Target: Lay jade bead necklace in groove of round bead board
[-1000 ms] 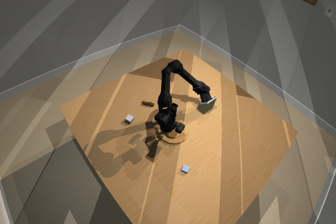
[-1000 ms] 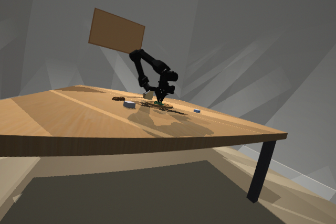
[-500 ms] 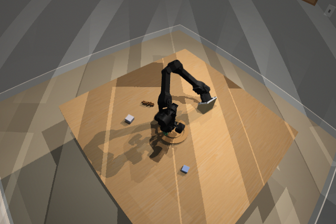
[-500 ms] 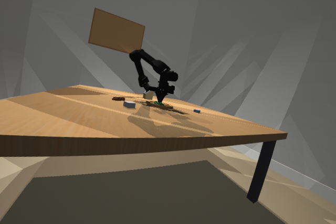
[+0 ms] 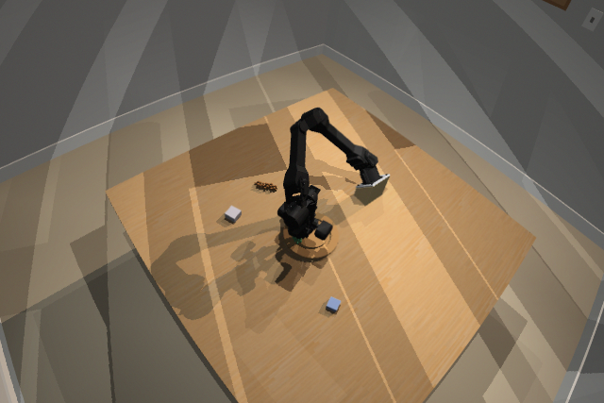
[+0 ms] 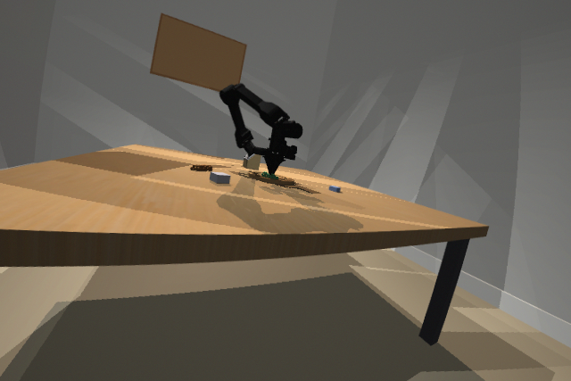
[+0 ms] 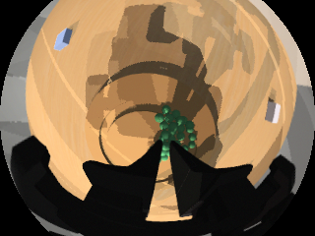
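- gripper (image 7: 169,152) pinching edge of jade bead necklace (image 7: 175,126), bunched w/in bead board (image 7: 110,151) ring, near centre.
- left: lift, spread strand into groove at ring's 12 o'clock arc; not yet laid.
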Action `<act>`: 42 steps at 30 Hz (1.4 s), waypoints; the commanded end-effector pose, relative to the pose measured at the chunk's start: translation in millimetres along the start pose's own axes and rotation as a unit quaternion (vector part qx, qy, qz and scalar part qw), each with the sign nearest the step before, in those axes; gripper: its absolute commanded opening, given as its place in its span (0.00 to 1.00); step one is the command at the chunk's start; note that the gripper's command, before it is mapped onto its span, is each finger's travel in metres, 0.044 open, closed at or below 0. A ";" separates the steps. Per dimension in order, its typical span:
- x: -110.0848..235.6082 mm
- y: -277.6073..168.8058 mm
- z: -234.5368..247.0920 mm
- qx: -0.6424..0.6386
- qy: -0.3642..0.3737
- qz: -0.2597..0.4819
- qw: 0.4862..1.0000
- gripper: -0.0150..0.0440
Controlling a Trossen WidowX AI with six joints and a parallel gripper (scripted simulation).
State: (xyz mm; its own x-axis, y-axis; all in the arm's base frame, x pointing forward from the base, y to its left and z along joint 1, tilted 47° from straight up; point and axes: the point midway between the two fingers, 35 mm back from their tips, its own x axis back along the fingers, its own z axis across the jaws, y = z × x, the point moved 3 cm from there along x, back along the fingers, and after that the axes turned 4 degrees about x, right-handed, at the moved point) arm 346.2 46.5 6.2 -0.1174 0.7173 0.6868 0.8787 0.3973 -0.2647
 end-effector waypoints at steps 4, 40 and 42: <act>0.2 0.1 -0.1 0.000 0.000 0.000 1.000 0.25; 6.1 15.7 24.1 0.004 -0.002 0.001 1.000 0.25; 5.1 15.7 24.1 0.004 -0.002 0.001 1.000 0.25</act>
State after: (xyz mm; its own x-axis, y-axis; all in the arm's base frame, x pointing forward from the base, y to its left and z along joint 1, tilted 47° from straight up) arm 347.1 69.2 -9.5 -0.1185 0.7251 0.6784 0.8717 0.4031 -0.2786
